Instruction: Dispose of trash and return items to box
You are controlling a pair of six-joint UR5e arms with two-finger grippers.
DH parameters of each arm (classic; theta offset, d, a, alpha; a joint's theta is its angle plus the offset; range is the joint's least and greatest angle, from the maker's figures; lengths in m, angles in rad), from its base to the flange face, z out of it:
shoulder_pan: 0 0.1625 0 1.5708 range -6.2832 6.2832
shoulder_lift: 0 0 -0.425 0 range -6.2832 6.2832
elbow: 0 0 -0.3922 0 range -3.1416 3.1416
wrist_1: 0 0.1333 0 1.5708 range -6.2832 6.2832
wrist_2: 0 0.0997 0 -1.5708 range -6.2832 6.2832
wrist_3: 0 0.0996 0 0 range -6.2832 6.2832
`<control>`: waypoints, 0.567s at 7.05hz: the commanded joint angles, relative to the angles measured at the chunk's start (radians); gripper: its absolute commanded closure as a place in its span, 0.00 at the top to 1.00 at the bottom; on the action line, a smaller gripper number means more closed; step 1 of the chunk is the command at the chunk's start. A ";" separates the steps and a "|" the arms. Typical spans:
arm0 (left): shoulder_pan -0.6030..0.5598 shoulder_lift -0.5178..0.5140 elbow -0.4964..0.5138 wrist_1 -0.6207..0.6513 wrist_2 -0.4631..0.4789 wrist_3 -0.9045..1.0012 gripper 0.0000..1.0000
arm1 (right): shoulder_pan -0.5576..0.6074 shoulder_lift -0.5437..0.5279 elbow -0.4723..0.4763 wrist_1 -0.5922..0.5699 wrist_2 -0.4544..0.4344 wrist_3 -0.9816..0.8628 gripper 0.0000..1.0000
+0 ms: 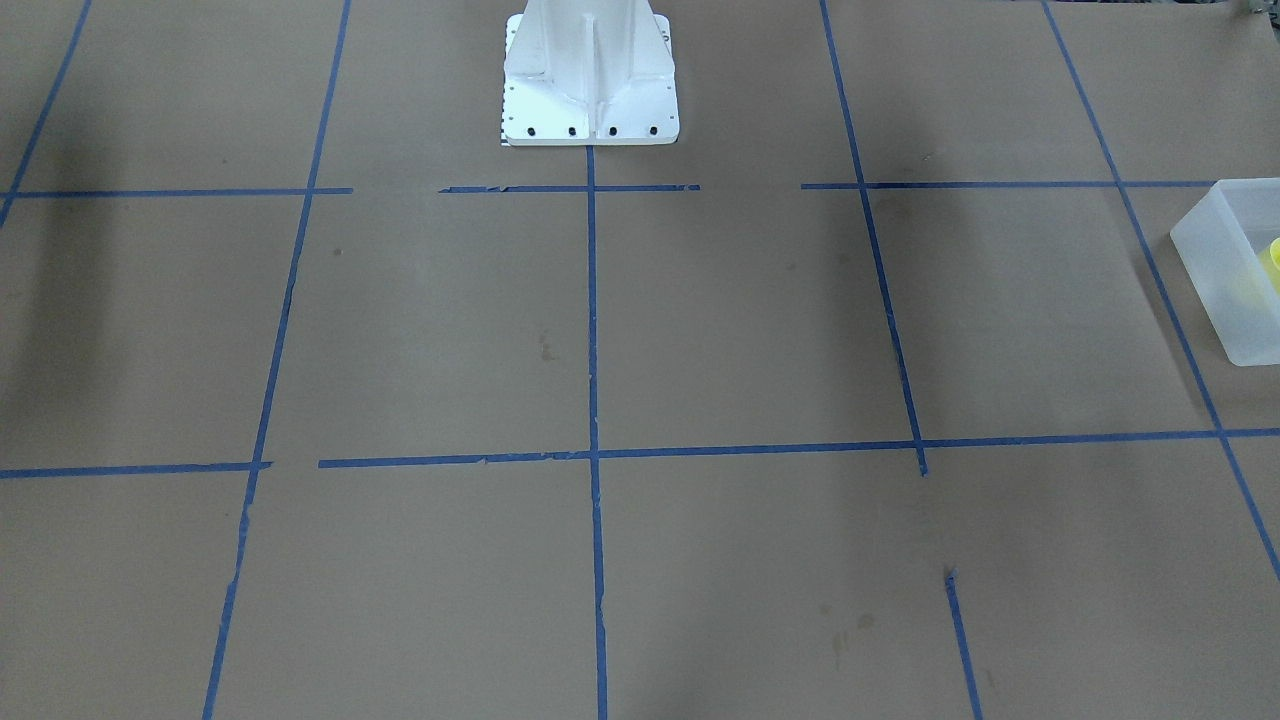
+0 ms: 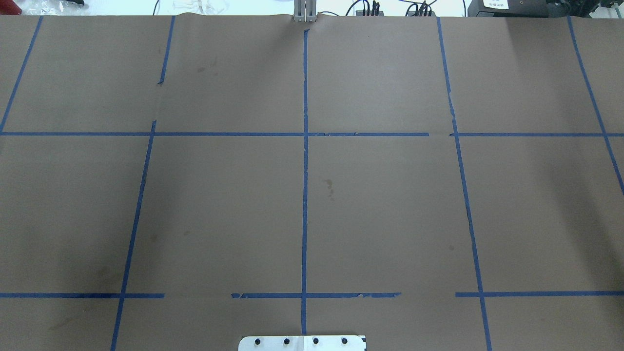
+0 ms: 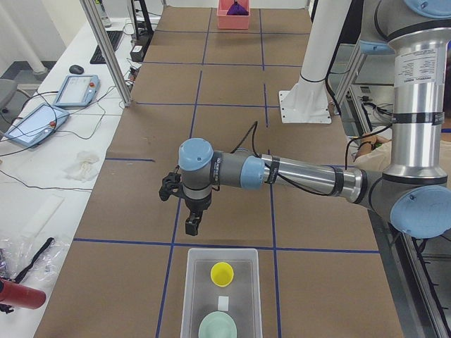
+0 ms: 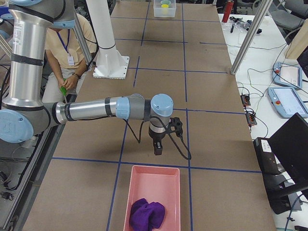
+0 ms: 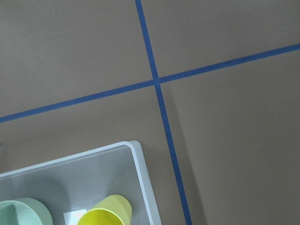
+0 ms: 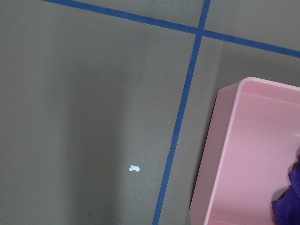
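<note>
The box (image 3: 244,287), a frosted white bin, stands on the table at the end near my left arm. In it are the yellow cup (image 3: 223,273), a mint-green bowl (image 3: 217,327) and a small white scrap (image 3: 223,303). My left gripper (image 3: 192,225) hangs well above the table a little short of the box; I cannot tell whether it is open or shut. The left wrist view shows the box corner (image 5: 137,152), the cup (image 5: 107,214) and the bowl (image 5: 23,213). My right gripper (image 4: 158,148) hangs short of a pink bin (image 4: 154,185); its state is unclear too.
The pink bin holds a purple cloth (image 4: 147,214) and also shows in the right wrist view (image 6: 248,154). A tiny white speck (image 6: 134,168) lies on the brown paper beside it. The robot's white base (image 1: 590,90) stands at mid table. A seated person (image 4: 70,53) is behind it.
</note>
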 commanded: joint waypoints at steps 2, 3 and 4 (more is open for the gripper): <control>-0.079 0.006 -0.022 0.018 -0.053 0.001 1.00 | -0.002 0.002 -0.123 0.172 0.062 0.006 1.00; -0.104 0.007 -0.034 0.018 -0.053 0.000 1.00 | -0.002 0.000 -0.160 0.255 0.068 0.008 1.00; -0.104 0.009 -0.032 0.018 -0.051 0.000 1.00 | -0.002 0.002 -0.174 0.271 0.067 0.026 1.00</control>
